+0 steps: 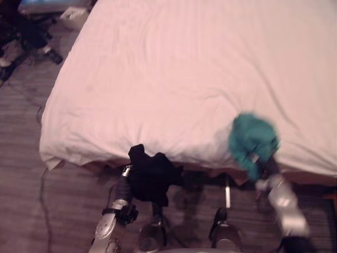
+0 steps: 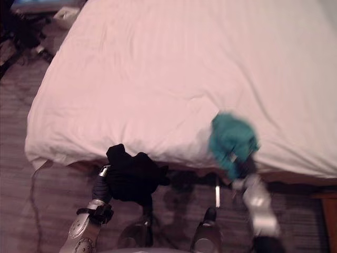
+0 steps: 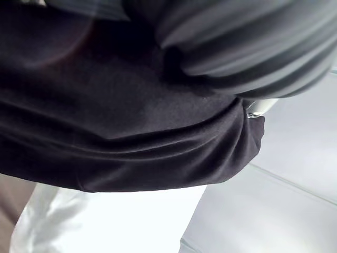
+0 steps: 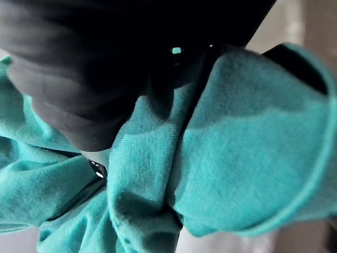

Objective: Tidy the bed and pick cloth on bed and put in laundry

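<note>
A black cloth hangs bunched off the near edge of the bed, above the floor, with my left hand shut on it; the cloth drapes past the hand's ribbed cover. A teal cloth is bunched up over the bed's near right edge, and my right hand is shut on it from below. Folds of the teal cloth wrap round that hand's dark cover. Both cloths hide most of the fingers.
The white sheet lies fairly smooth with a few creases near the front. Dark clutter and a pale box lie on the wood floor at the bed's far left corner. The floor runs along the bed's left and near sides.
</note>
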Motion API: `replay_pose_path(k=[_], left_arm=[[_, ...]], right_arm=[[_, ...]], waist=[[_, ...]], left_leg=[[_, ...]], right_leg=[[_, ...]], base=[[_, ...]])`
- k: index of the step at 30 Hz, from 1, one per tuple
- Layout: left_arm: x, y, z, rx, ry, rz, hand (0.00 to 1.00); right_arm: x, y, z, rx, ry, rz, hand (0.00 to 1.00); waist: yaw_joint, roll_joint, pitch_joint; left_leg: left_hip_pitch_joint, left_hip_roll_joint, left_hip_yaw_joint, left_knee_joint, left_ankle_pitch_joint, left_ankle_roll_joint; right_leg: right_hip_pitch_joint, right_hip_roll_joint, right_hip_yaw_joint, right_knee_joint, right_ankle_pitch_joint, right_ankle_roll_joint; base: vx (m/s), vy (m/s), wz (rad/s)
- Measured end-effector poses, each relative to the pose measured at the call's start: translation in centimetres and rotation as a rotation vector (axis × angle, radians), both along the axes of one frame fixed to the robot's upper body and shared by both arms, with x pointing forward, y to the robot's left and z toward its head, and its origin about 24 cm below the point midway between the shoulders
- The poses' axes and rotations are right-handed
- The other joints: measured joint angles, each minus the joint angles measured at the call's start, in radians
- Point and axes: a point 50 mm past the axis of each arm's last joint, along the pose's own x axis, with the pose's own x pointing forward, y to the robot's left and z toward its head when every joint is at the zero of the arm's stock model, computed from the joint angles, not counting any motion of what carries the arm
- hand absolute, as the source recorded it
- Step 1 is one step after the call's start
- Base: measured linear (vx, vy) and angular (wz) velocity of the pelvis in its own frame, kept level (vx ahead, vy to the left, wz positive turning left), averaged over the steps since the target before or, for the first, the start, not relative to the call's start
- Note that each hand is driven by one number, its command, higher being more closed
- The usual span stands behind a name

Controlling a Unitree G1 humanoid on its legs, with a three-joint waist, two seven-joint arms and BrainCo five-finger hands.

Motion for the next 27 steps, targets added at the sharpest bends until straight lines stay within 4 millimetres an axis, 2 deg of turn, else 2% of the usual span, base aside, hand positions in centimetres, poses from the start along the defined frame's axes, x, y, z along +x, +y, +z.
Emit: replay_pose_path(k=[1,2,3,7,8,10,11,12,13,14,15,16,17,18,19,20,21,22,23,24,25,26,27], left_arm=[[0.0,0.0,-0.3,0.005,0.016,0.009,1.00],[-0.1,0.3,-1.1,0.027,0.052,0.031,1.00],[-0.3,0.5,-1.6,0.044,0.079,0.061,1.00],[-1.2,1.7,-3.3,0.057,0.179,0.184,1.00],[-1.7,1.9,-4.0,0.043,0.221,0.232,1.00],[-2.4,1.8,-4.6,0.012,0.258,0.268,1.00],[-2.5,1.4,-4.9,-0.009,0.269,0.272,1.00],[-2.4,1.3,-4.9,-0.012,0.268,0.270,1.00],[-2.3,1.2,-5.2,-0.013,0.277,0.266,1.00],[-2.3,0.9,-5.5,-0.019,0.293,0.265,1.00],[-2.3,0.7,-5.6,-0.023,0.299,0.261,1.00],[-2.8,-0.1,-6.0,-0.036,0.321,0.247,1.00],[-3.4,-0.7,-6.2,-0.059,0.345,0.252,1.00],[-3.5,-0.8,-6.3,-0.064,0.353,0.255,1.00],[-3.9,-0.7,-6.4,-0.073,0.373,0.282,1.00],[-4.0,-0.6,-6.5,-0.077,0.388,0.307,1.00],[-4.0,-0.5,-6.5,-0.081,0.394,0.318,1.00],[-4.1,-0.3,-6.5,-0.079,0.406,0.338,1.00],[-4.3,0.1,-6.6,-0.073,0.420,0.373,1.00],[-4.5,0.6,-6.6,-0.065,0.426,0.398,1.00],[-4.6,0.8,-6.6,-0.057,0.426,0.404,1.00],[-4.5,1.6,-6.5,-0.021,0.418,0.407,1.00],[-4.2,2.7,-6.2,0.030,0.402,0.401,1.00]], right_arm=[[-1.0,0.8,-0.9,0.026,0.041,0.009,1.00],[-3.0,2.4,-2.2,0.076,0.111,0.027,1.00],[-4.0,3.2,-2.9,0.109,0.147,0.039,1.00],[-6.4,3.7,-5.0,0.172,0.264,0.074,1.00],[-7.6,3.9,-5.8,0.188,0.311,0.107,1.00],[-8.6,4.4,-6.2,0.199,0.350,0.167,1.00],[-9.6,4.8,-6.6,0.201,0.382,0.209,1.00],[-9.7,5.0,-6.6,0.191,0.385,0.228,1.00],[-9.5,5.9,-6.6,0.195,0.377,0.273,1.00],[-8.8,6.4,-6.5,0.187,0.358,0.312,1.00],[-8.3,6.4,-6.4,0.179,0.351,0.324,1.00],[-7.2,6.3,-6.3,0.147,0.335,0.359,1.00],[-6.3,6.1,-6.0,0.118,0.318,0.384,1.00],[-5.8,6.0,-5.8,0.108,0.306,0.392,1.00],[-4.0,6.0,-5.5,0.093,0.278,0.405,1.00],[-2.6,6.0,-5.3,0.096,0.257,0.397,1.00],[-2.1,6.0,-5.2,0.099,0.250,0.393,1.00],[-1.0,6.0,-4.8,0.097,0.225,0.391,1.00],[-0.2,6.0,-4.4,0.116,0.203,0.369,1.00],[-0.1,6.1,-4.4,0.137,0.201,0.353,1.00],[-0.2,6.2,-4.5,0.149,0.201,0.343,1.00],[-0.4,6.5,-4.7,0.179,0.205,0.300,1.00],[-0.2,7.3,-4.6,0.211,0.196,0.274,1.00]], waist=[[-0.004,-0.007,-0.006],[-0.013,-0.015,-0.017],[-0.020,-0.015,-0.022],[-0.022,-0.011,-0.026],[-0.022,-0.006,-0.031],[-0.028,0.003,-0.036],[-0.032,0.014,-0.046],[-0.032,0.006,-0.049],[-0.034,-0.023,-0.067],[-0.034,-0.021,-0.070],[-0.032,-0.007,-0.067],[-0.034,0.007,-0.064],[-0.024,0.016,-0.074],[-0.018,0.019,-0.074],[-0.008,0.014,-0.073],[0.005,0.008,-0.070],[0.009,0.006,-0.069],[0.019,0.000,-0.065],[0.031,-0.008,-0.050],[0.029,-0.011,-0.047],[0.028,-0.001,-0.046],[0.019,-0.009,-0.033],[0.014,-0.033,-0.020]], left_leg=[[0.012,-0.001,0.007,0.000,-0.003,0.005],[0.031,-0.002,0.019,0.000,-0.012,0.006],[0.042,-0.001,0.033,0.000,-0.022,-0.004],[0.092,-0.003,0.066,0.010,-0.031,0.008],[0.111,-0.002,0.067,0.017,-0.035,0.011],[0.117,0.002,0.114,0.012,-0.053,0.021],[0.113,0.014,0.199,0.007,-0.116,0.060],[0.110,0.017,0.241,0.012,-0.135,0.089],[0.085,0.023,0.384,0.053,-0.188,0.167],[0.056,0.075,0.527,0.152,-0.188,0.199],[0.047,0.106,0.577,0.187,-0.181,0.219],[0.042,0.134,0.627,0.213,-0.123,0.200],[0.043,0.117,0.624,0.193,-0.069,0.151],[0.042,0.107,0.617,0.184,-0.048,0.128],[0.037,0.059,0.566,0.148,-0.023,0.097],[0.034,0.018,0.520,0.116,-0.012,0.112],[0.032,0.001,0.498,0.105,-0.011,0.113],[0.029,-0.028,0.457,0.092,-0.009,0.115],[0.027,-0.063,0.364,0.093,-0.014,0.122],[0.025,-0.076,0.298,0.092,-0.016,0.124],[0.024,-0.078,0.259,0.091,-0.017,0.125],[0.005,-0.083,0.137,0.083,-0.016,0.134],[-0.012,-0.107,0.036,0.063,-0.011,0.143]], right_leg=[[0.017,0.003,0.002,-0.022,0.010,0.002],[0.047,0.010,0.013,-0.066,0.031,0.002],[0.058,0.014,0.027,-0.092,0.045,0.004],[0.110,0.019,0.061,-0.133,0.071,0.004],[0.142,0.018,0.050,-0.134,0.063,0.002],[0.184,0.014,0.005,-0.132,0.048,0.012],[0.218,0.010,-0.063,-0.135,0.041,0.018],[0.232,0.004,-0.088,-0.142,0.041,0.017],[0.269,-0.020,-0.174,-0.179,0.045,0.007],[0.284,-0.032,-0.257,-0.158,0.036,0.014],[0.292,-0.031,-0.287,-0.135,0.023,0.021],[0.330,-0.042,-0.371,-0.088,-0.006,0.037],[0.358,-0.059,-0.432,-0.058,-0.020,0.052],[0.369,-0.070,-0.458,-0.042,-0.026,0.058],[0.390,-0.102,-0.511,0.003,-0.049,0.060],[0.402,-0.134,-0.541,0.054,-0.052,0.051],[0.406,-0.149,-0.552,0.085,-0.051,0.051],[0.404,-0.192,-0.550,0.177,-0.047,0.044],[0.382,-0.251,-0.488,0.365,-0.001,-0.067],[0.337,-0.259,-0.367,0.493,0.090,-0.202],[0.309,-0.249,-0.298,0.545,0.095,-0.213],[0.240,-0.145,-0.133,0.591,-0.066,-0.098],[0.168,-0.026,-0.005,0.575,-0.170,-0.089]], base=[[0.12,0.012,-0.25],[0.09,0.023,-0.33],[0.06,0.028,-0.36],[0.02,0.016,-0.30],[-0.03,-0.005,0.18],[-0.07,0.014,0.67],[-0.05,0.023,1.11],[0.00,0.040,1.89],[0.01,0.035,2.04],[0.01,0.048,2.07],[0.00,0.073,2.00],[0.04,0.104,1.86],[0.06,0.108,1.78],[0.07,0.090,1.58],[0.04,0.073,1.46],[0.03,0.075,1.43],[0.01,0.097,1.27],[0.04,0.122,1.64],[0.08,0.153,2.15],[0.11,0.128,2.09],[0.12,0.049,2.22],[0.11,-0.049,2.66],[0.11,-0.098,2.69]])
